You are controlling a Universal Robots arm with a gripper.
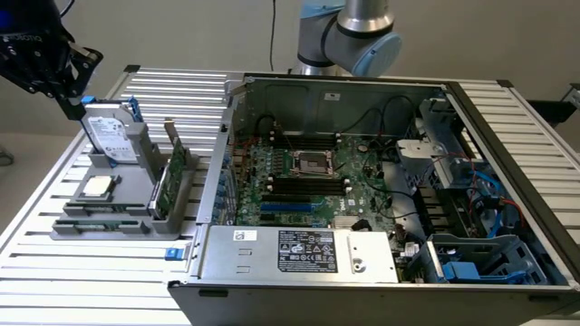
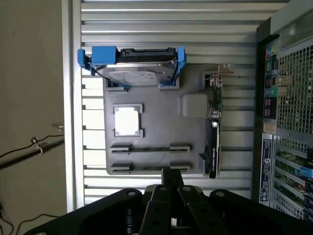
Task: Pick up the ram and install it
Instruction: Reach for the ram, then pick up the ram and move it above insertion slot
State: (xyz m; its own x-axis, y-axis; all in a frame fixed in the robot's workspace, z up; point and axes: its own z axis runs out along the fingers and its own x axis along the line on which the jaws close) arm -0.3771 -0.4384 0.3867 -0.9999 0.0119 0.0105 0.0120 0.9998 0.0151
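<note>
Table (image 1: 81, 272): slatted metal top carrying everything; all clock directions below are as seen in the exterior view.
Computer case (image 1: 381, 258): open, lying on its side at 3 o'clock on the table; the wrist view sees its perforated wall (image 2: 293, 73).
Motherboard (image 1: 308, 183): flat inside the case, with black and blue slots near its middle.
Robot arm (image 1: 349, 30): grey joint with a pale blue cap at 12 o'clock, behind the case.
Holder (image 1: 122, 183): grey parts tray at 9 o'clock from the case, just beside it (image 2: 161, 127).
Gripper (image 1: 69, 105): dark claw in the air at 11 o'clock from the holder, above the hard drive; its fingers (image 2: 164, 196) are pressed together with nothing between them (image 2: 171, 176).
Hard drive (image 1: 111, 139): upright in a blue caddy at the holder's 12 o'clock end (image 2: 139, 73).
Expansion card (image 1: 172, 180): green, on edge along the holder's 3 o'clock side (image 2: 213, 142).
The ram (image 1: 95, 212): thin dark stick seated edge-up in a narrow clip row at the holder's 6 o'clock end, apart from the claw (image 2: 149, 148); a similar strip fills the row beside it.
Processor (image 1: 97, 187): pale square chip lying flat between the hard drive and the ram (image 2: 128, 121).
</note>
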